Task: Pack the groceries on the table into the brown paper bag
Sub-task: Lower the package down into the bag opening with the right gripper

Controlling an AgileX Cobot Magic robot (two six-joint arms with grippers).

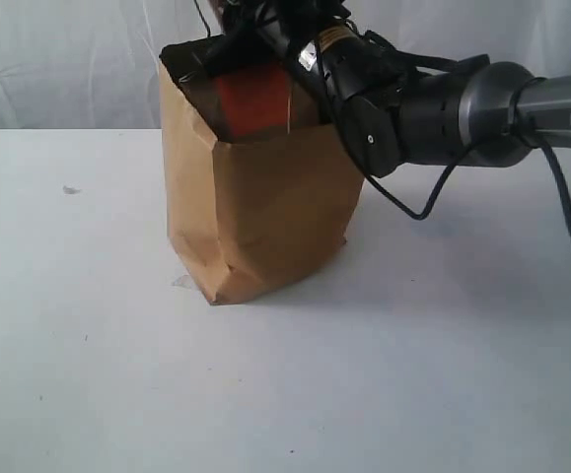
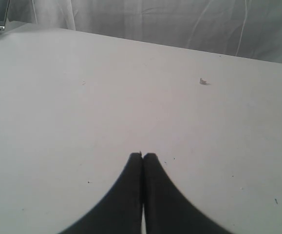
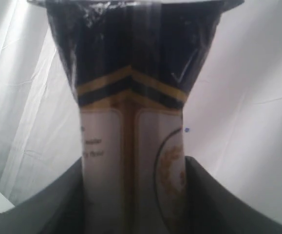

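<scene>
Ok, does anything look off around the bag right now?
The brown paper bag looks crumpled: its front rim is buckled inward and the walls are creased. A small white scrap lies on the table by its base. Nothing looks spilled.

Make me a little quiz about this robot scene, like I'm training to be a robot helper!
1. True or false: the left gripper is shut, with only bare table under it.
2. Pick one. What sits between the fingers of the right gripper? A) a can B) the long dark pasta packet C) a jar
3. Fill the gap: the brown paper bag stands ____ on the table, not lying flat.

Key: 1 true; 2 B; 3 upright.
</scene>
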